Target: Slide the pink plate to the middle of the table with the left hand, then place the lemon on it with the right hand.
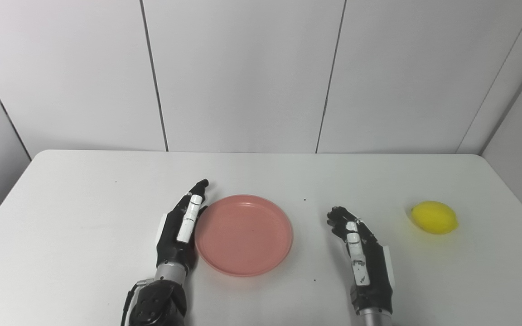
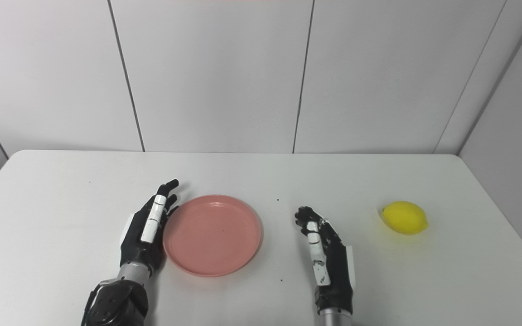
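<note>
left eye view: my left hand lies flat with fingers straight and grasping nothing, its inner edge against the left rim of the pink plate. my right hand rests released, fingers loosely curled, right of the plate and apart from it; the lemon sits well beyond those fingertips to the right on the white table. right eye view: same arrangement, plate between both hands, empty.

The plate lies near the middle of the table, the left hand against its left rim. The right hand rests right of it (apart), the lemon farther right.
</note>
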Robot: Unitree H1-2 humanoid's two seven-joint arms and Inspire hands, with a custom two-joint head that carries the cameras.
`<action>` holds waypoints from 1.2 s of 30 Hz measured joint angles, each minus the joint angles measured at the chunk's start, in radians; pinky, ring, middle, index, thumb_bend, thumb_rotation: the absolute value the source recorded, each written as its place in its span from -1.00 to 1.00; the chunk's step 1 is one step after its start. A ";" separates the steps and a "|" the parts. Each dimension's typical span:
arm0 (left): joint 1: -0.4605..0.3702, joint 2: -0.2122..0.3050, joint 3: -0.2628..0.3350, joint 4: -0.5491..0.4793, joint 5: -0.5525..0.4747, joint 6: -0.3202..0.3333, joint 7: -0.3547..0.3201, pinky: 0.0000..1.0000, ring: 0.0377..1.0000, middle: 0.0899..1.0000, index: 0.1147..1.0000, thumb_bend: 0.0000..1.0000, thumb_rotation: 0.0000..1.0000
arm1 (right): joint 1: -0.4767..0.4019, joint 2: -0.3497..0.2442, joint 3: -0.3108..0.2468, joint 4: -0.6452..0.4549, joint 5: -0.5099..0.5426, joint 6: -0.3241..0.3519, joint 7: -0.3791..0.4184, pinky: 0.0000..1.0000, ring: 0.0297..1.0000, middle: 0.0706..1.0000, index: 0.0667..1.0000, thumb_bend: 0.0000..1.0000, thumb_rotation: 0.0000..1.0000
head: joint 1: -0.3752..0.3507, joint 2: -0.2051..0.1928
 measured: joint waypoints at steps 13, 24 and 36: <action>-0.004 -0.003 0.030 -0.002 -0.058 0.016 -0.013 1.00 0.94 1.00 0.51 0.48 0.47 | -0.024 -0.101 -0.020 -0.128 -0.213 0.142 -0.026 0.31 0.40 0.44 0.30 0.25 0.50 | -0.025 0.002; -0.005 -0.001 0.025 0.004 -0.057 0.015 -0.019 1.00 0.95 1.00 0.55 0.47 0.49 | -0.069 -0.170 -0.027 -0.148 -0.381 0.162 -0.028 0.37 0.47 0.44 0.31 0.23 0.52 | -0.048 -0.005; -0.005 0.000 0.026 0.004 -0.057 0.015 -0.027 1.00 0.97 1.00 0.53 0.38 0.45 | -0.131 -0.293 -0.047 -0.166 -0.542 0.212 -0.020 0.19 0.39 0.46 0.36 0.41 0.64 | -0.052 -0.006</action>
